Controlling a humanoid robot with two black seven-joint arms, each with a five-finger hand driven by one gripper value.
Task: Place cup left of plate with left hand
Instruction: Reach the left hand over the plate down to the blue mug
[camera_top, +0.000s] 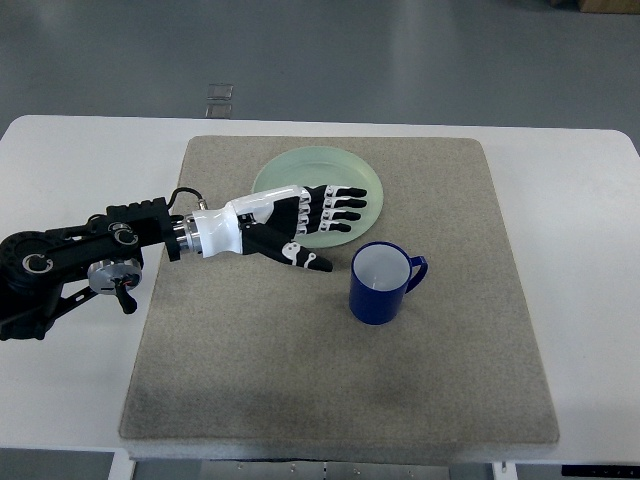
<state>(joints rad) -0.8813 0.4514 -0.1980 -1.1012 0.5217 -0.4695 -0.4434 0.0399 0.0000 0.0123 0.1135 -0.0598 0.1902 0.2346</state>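
Top view: we take the plate (365, 180) as our landmark. It is a pale green, round dish lying flat on the grey mat (330, 390), which covers most of the white table (60, 400).

We see the left hand (305, 222) reaching in from the left edge, its black-and-white fingers (340, 203) extended and spread over the lower right part of the plate. The thumb (305, 259) points away from the plate toward the cup. The hand holds nothing. We cannot tell whether it touches the plate or hovers above it. The right arm does not appear.

The cup (381, 284) is a dark blue mug standing upright on the mat, just below the plate and slightly to its right, apart from the rim. Its handle (417, 272) faces right, away from the hand. The thumb tip lies near the cup wall but is not in contact.

We judge the current step to be the approach: the cup is not yet grasped. The next move calls for shifting the hand away from the plate toward the cup, closing the fingers around its body, then carrying it across to the bare mat left of the plate.

Contents: the plate carries nothing. The cup interior appears pale and empty, though we cannot exclude clear liquid.
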